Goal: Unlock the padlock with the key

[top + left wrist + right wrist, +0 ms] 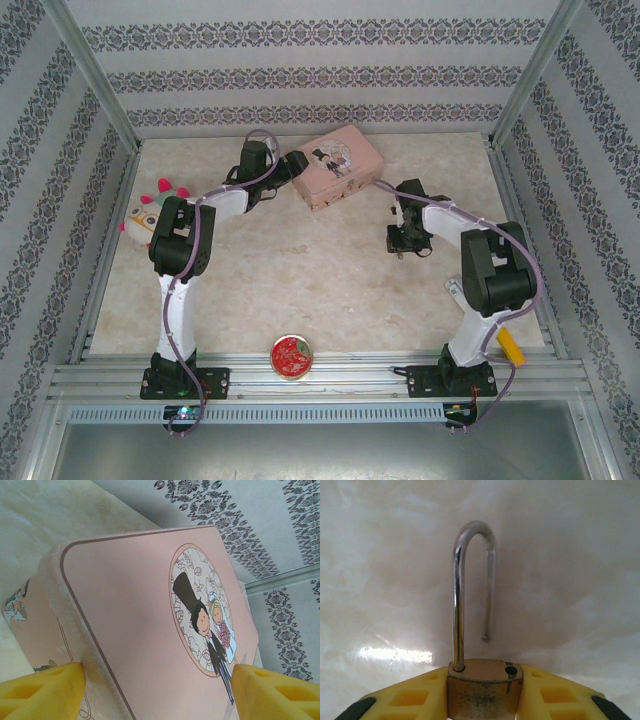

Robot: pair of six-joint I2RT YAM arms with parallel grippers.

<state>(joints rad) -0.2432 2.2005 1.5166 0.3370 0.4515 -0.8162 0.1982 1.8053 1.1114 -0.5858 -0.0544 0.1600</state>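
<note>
The small brass padlock (481, 682) sits between my right gripper's (484, 700) yellow fingers (415, 697), which press on both sides of its body. Its steel shackle (457, 595) is open, the free end hanging clear of its hole above the pale tabletop. In the top view the right gripper (405, 240) hovers over the table to the right of the pink tin (340, 168). My left gripper (290, 170) straddles the tin's left end. Its wide-set fingers (45, 690) do not touch the sides of the tin (130, 605). The key is out of view.
A plush toy (150, 212) lies at the left edge beside the left arm. A round red tin (291, 357) sits at the near edge between the arm bases. A yellow block (511, 346) lies near the right base. Patterned walls enclose the table.
</note>
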